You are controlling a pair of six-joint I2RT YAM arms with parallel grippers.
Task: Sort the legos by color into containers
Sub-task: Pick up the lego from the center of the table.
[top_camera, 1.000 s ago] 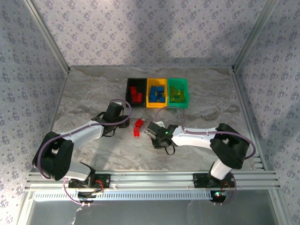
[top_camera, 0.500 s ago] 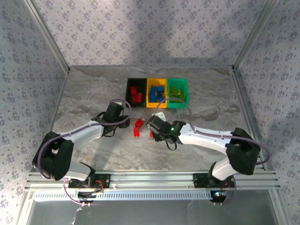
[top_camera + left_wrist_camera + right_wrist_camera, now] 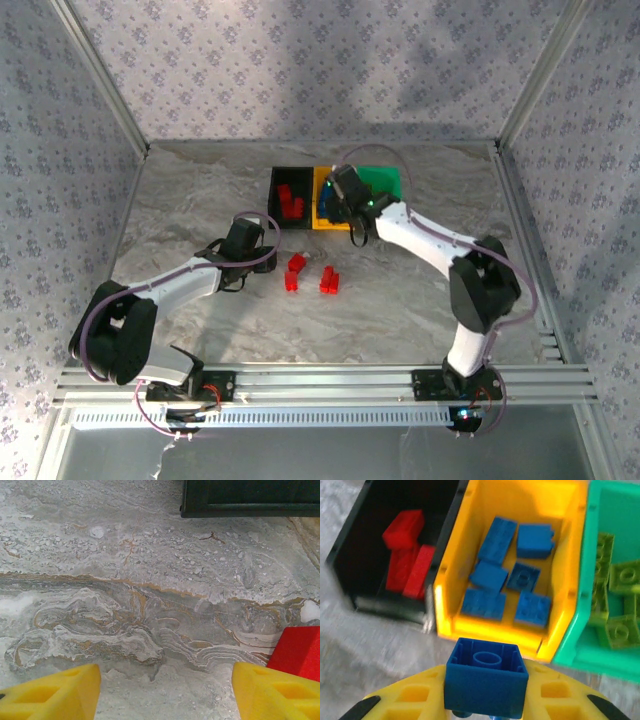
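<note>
My right gripper is shut on a blue lego and hovers at the near edge of the orange-yellow container, which holds several blue legos. From above, the right gripper overlaps that container. The black container holds red legos; the green one holds yellow-green legos. Four red legos lie on the table. My left gripper is open just above the table, nothing between its fingers, with a red lego beside its right finger.
The containers stand in a row at the back middle of the marble table. Metal frame posts and patterned walls enclose the sides and back. The black container's corner lies ahead of the left gripper.
The right arm has swung from the table's middle up to the containers with the blue lego in its jaws, uncovering two red legos. The left arm has not moved.
</note>
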